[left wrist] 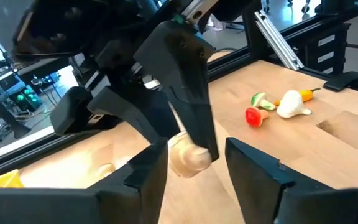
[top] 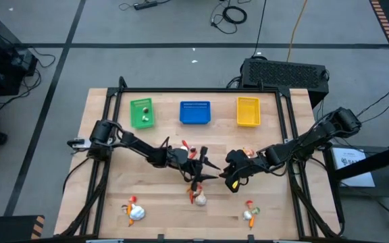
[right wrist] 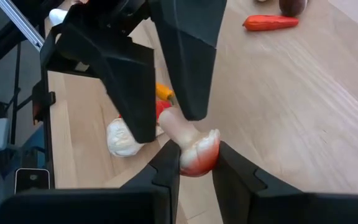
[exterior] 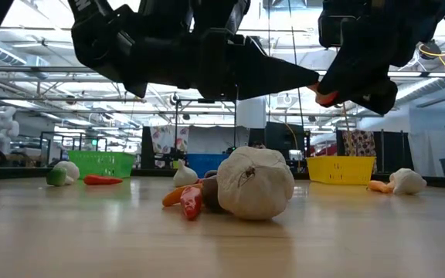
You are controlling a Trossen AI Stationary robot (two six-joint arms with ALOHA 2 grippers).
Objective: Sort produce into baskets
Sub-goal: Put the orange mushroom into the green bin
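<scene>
Both arms meet over the middle of the wooden counter (top: 113, 196). The right tool (right wrist: 194, 163) is clenched on a small pale radish-like piece with a red end (right wrist: 194, 152), and the left tool (left wrist: 194, 158) stands around that same piece from the other side — its fingers straddle the pale stem end (left wrist: 188, 158) with a gap on each side, so whether it actually grips the piece I cannot tell. In the low view the two tools hang nose to nose above the counter, the red tip of the piece (exterior: 327, 96) just showing at the right tool. Directly beneath them on the counter lies a white garlic bulb (exterior: 255, 184) touching a red pepper piece (exterior: 191, 202) and an orange one. Along the far edge stand the green basket (top: 142, 113), with something white and green inside, the blue basket (top: 195, 113) and the yellow basket (top: 248, 111), side by side and apart from each other. More produce lies in small clusters near the front edge — one at the left (top: 134, 210), one at the right (top: 250, 214) — and another red and white bit (top: 186, 146) sits just behind the left tool.
</scene>
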